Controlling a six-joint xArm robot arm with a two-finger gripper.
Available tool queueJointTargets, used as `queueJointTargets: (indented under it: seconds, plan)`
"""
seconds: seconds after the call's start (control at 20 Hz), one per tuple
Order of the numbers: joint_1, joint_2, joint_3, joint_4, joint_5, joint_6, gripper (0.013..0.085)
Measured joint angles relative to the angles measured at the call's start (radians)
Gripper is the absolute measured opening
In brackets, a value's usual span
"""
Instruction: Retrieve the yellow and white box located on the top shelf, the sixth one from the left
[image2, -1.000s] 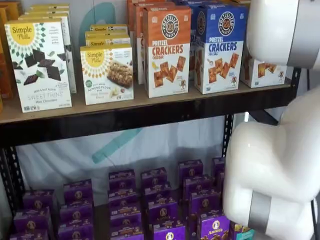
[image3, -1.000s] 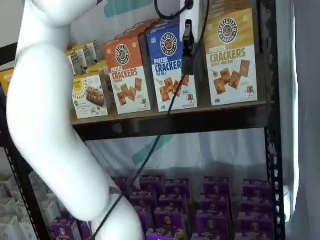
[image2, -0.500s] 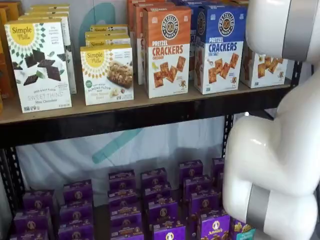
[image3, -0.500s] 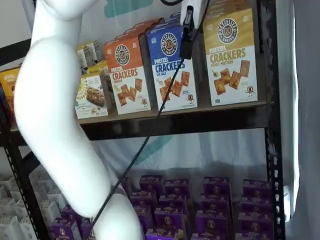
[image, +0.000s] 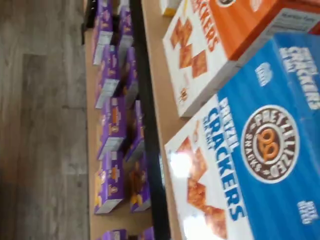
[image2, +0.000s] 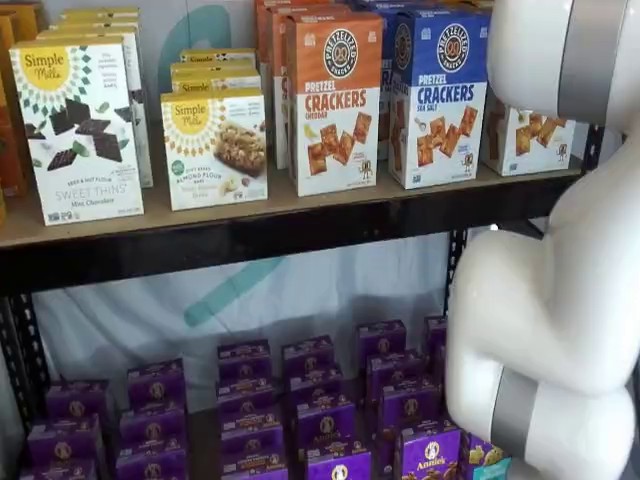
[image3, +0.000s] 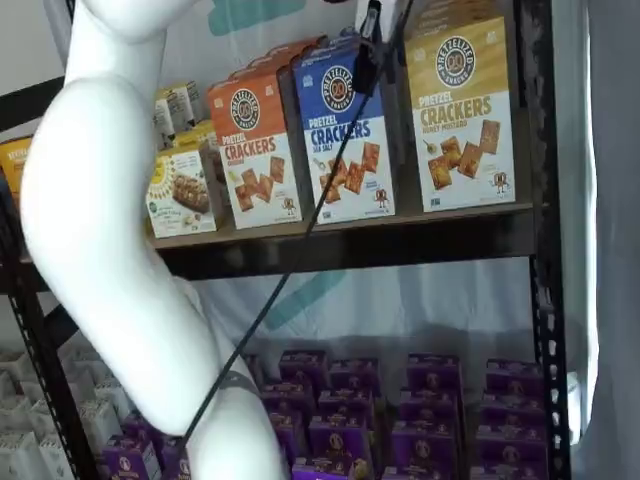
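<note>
The yellow and white box (image3: 462, 110) stands at the right end of the top shelf (image3: 400, 228), yellow above and white below with pictured crackers. In a shelf view only its white lower part (image2: 525, 140) shows behind my arm. My gripper (image3: 368, 50) hangs from the upper edge of a shelf view as a black finger seen side-on, with a cable beside it. It is in front of the blue box's (image3: 345, 140) upper right corner, just left of the yellow and white box, and holds nothing. The wrist view shows the blue box (image: 260, 150) close up, not the yellow and white box.
An orange Pretzel Crackers box (image2: 335, 100) stands left of the blue one, with white Simple Mills boxes (image2: 78, 130) further left. Purple boxes (image2: 320, 410) fill the lower shelf. My white arm (image2: 550, 300) covers the right side, and a black upright (image3: 540, 250) flanks the shelf's right end.
The gripper has risen towards the upper edge of the shelf view, so less of it shows. The arm's elbow has lifted with it. No box has moved.
</note>
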Motion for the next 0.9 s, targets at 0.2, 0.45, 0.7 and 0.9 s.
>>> queueJointTargets:
  seconds: [0.2,0.45,0.7,0.9]
  plan:
    - [0.006,0.011,-0.016,0.037,-0.031,0.024,0.085]
    - [0.033,0.034,-0.031,0.05,-0.097,0.038,0.085]
    - [0.064,0.073,-0.05,0.041,-0.17,0.037,0.085]
    - [0.085,0.11,-0.074,0.016,-0.205,0.029,0.085]
